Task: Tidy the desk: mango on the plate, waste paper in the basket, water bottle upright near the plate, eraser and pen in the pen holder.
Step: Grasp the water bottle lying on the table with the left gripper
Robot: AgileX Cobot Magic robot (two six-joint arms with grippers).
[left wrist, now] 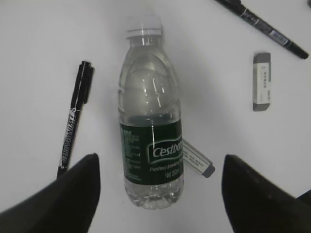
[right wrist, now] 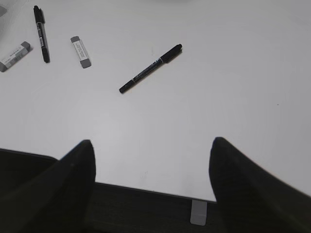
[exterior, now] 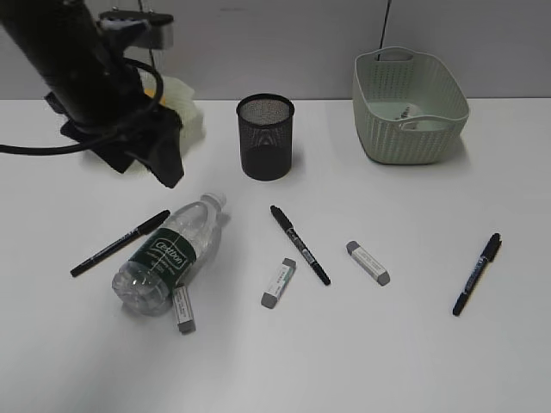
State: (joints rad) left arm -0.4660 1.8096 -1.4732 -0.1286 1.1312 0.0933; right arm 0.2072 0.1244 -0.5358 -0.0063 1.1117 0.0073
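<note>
The water bottle (exterior: 172, 254) lies on its side on the desk (exterior: 413, 344), cap toward the back. My left gripper (exterior: 162, 162) is open and empty above and behind it; in the left wrist view (left wrist: 160, 160) its fingers straddle the bottle's base (left wrist: 150, 131) from above. The plate (exterior: 189, 116) sits behind the left arm, with a sliver of yellow mango (exterior: 153, 89) showing. The pen holder (exterior: 265, 136) stands at the back middle. A white-grey paper scrap (exterior: 413, 118) lies in the basket (exterior: 379, 129). My right gripper (right wrist: 150, 150) is open and empty over the desk's front edge.
Three pens lie on the desk: left (exterior: 120, 243), middle (exterior: 300, 243) and right (exterior: 478, 274). Three erasers lie there: one against the bottle (exterior: 183, 310), one in the middle (exterior: 279, 282) and one further right (exterior: 368, 262). The right wrist view shows the right pen (right wrist: 150, 68).
</note>
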